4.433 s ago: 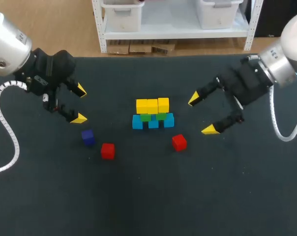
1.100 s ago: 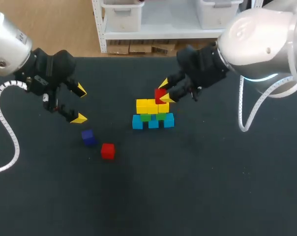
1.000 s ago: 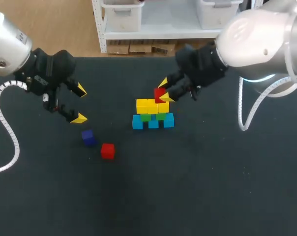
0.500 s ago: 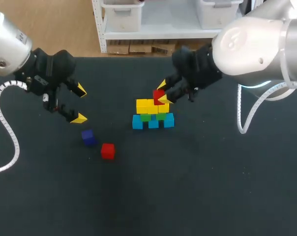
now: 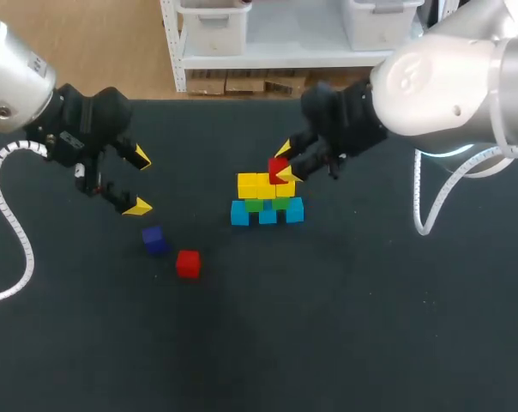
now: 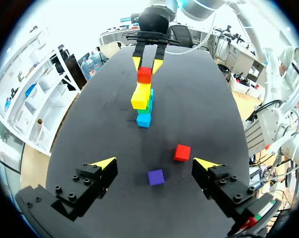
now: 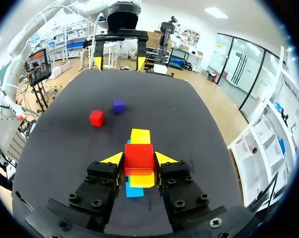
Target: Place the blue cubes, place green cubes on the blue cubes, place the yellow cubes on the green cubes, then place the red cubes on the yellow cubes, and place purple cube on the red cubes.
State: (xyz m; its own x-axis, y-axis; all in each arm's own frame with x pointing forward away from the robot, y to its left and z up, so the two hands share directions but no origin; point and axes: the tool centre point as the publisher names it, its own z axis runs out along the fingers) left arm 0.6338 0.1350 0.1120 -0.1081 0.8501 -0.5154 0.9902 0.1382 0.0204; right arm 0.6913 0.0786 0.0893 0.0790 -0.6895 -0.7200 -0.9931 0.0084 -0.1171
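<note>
The stack stands mid-table: a row of blue cubes, green cubes on them, and yellow cubes on top. My right gripper is shut on a red cube, right over the right half of the yellow row; I cannot tell whether they touch. The right wrist view shows this red cube between the fingers, with a yellow cube ahead. A second red cube and the purple cube lie at the front left. My left gripper hangs open, behind the purple cube.
Black cloth covers the table. The table's far edge runs behind the stack. In the left wrist view the loose red cube lies ahead of the open left gripper, and the stack is farther out.
My right gripper has picked the red cube up from the cloth right of the stack and carried it over the yellow cubes. In the last second it barely shifted. The left arm stayed still.
</note>
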